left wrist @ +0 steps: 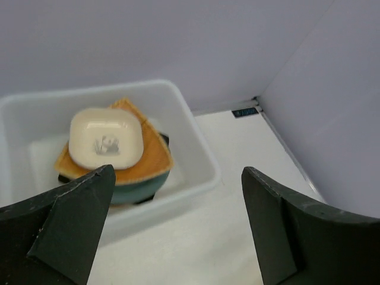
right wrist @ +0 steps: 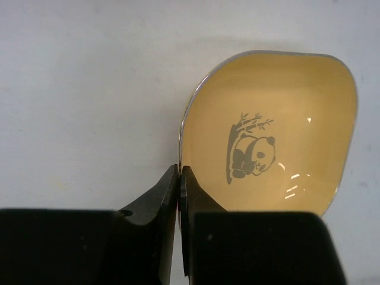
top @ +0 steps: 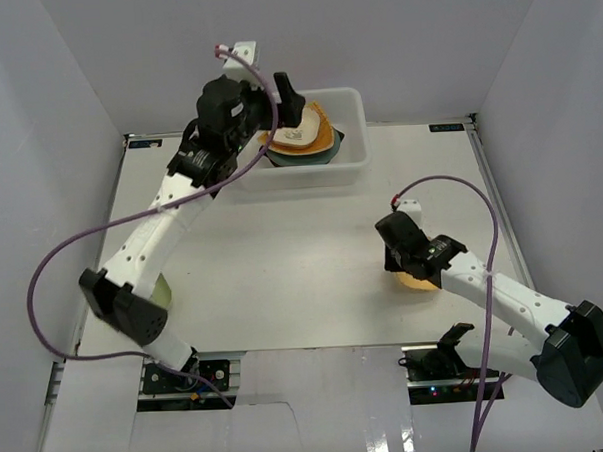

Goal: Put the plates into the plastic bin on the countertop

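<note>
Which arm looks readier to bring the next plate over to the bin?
Right. The right fingers are shut on the rim of the yellow plate; the left fingers hang open and empty over the plastic bin.

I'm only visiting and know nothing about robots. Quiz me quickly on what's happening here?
1. True or false: the left gripper is holding a plate.
2. Which plate lies uppermost in the bin? A red plate; B cream plate; C glass plate.
3. What is the right gripper clamped on?

Key: 1 false, its jaws are open and empty. 2 B. 3 the rim of the yellow plate.
</note>
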